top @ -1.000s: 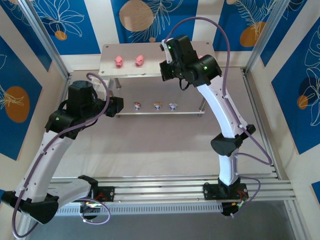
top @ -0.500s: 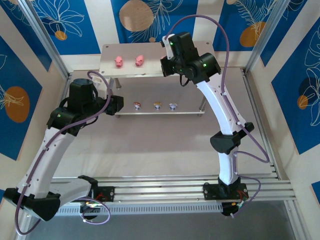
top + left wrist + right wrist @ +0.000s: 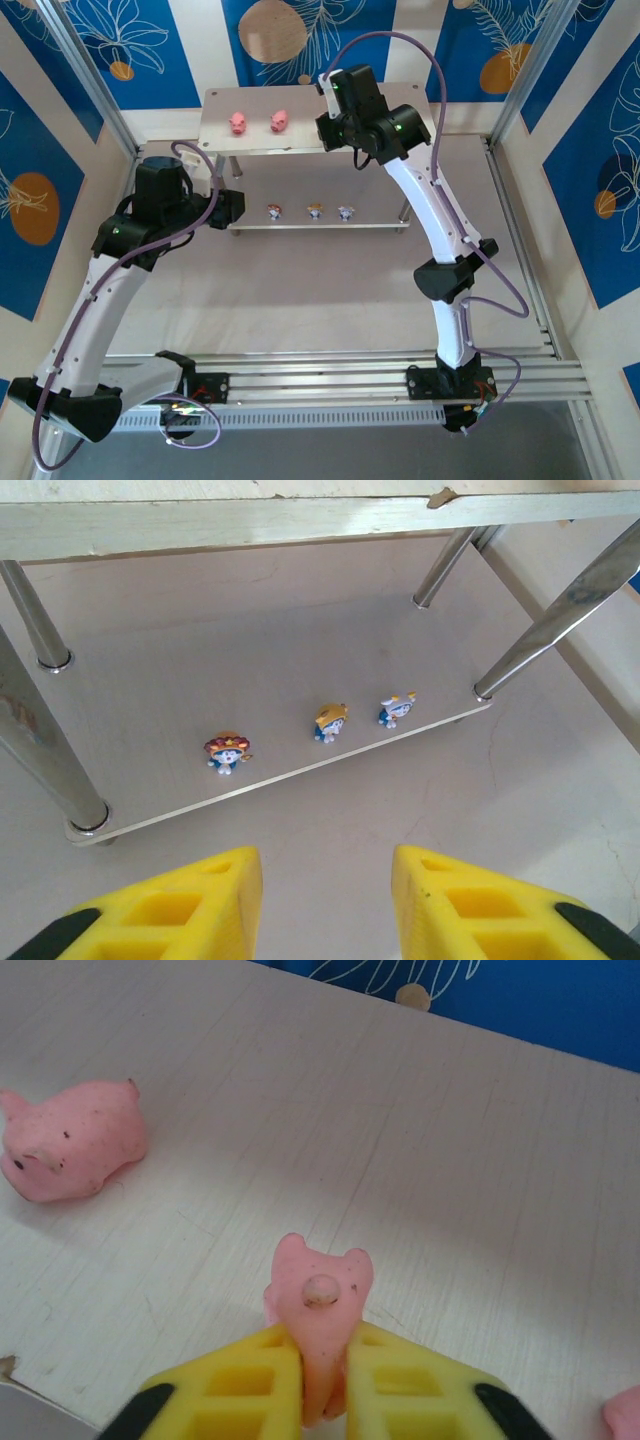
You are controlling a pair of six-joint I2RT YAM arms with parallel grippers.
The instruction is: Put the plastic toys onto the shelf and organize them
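2 ribbed yellow fingers (image 3: 250,1385) of the right tool (image 3: 322,1360) pinch a smooth pink plastic pig (image 3: 320,1290) on the shelf's pale wood-grain top board (image 3: 480,1160). Beyond it lies a rounded, speckled pink pig (image 3: 70,1140). Lower down, the left tool (image 3: 325,875) gapes empty before 3 tiny glossy figurines (image 3: 330,721) on the lower board (image 3: 200,650).

Shelf (image 3: 215,110) – top board is carrying left pig (image 3: 238,123) and right pig (image 3: 278,121) side by side; lower board (image 3: 380,222) is holding a row: brown-topped figurine (image 3: 273,211), orange-topped figurine (image 3: 315,211), blue-topped figurine (image 3: 346,212). Right arm (image 3: 400,130) is reaching over the top board just right of the pigs – left arm (image 3: 160,215) is hovering at the lower board's left end
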